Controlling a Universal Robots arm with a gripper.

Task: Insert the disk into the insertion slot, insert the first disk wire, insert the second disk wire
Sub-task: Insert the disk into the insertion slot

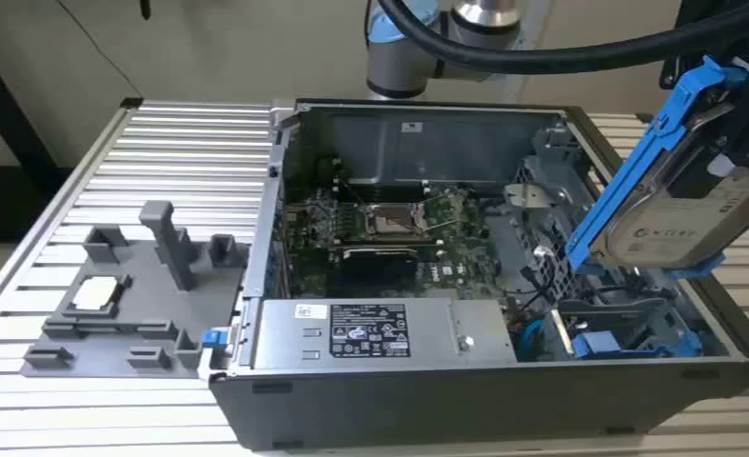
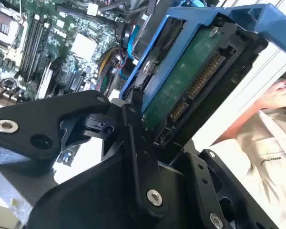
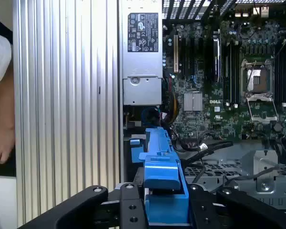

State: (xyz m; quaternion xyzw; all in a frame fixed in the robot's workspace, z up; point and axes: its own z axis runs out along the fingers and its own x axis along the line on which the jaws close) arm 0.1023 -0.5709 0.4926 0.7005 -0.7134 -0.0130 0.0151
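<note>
The disk (image 1: 685, 214), a silver-beige drive in a bright blue carrier frame (image 1: 640, 162), hangs tilted above the case's corner at the exterior view's right. My gripper (image 1: 736, 133) is shut on it from above. In the second wrist view the disk's green circuit side (image 2: 190, 81) faces the camera, and black fingers (image 2: 133, 129) clamp the carrier. In the first wrist view my gripper (image 3: 164, 210) pinches the blue carrier (image 3: 162, 171) edge-on. The insertion slot (image 1: 616, 312) is a grey bay in the drive cage, below the disk. Blue cabling (image 1: 536, 335) lies beside the cage.
The open computer case holds a green motherboard (image 1: 387, 228) and a silver labelled power-supply box (image 1: 355, 333). A grey fixture tray (image 1: 133, 286) sits on the slatted table (image 1: 184, 143) at the exterior view's left. A person's hand (image 3: 0, 143) rests beside the table.
</note>
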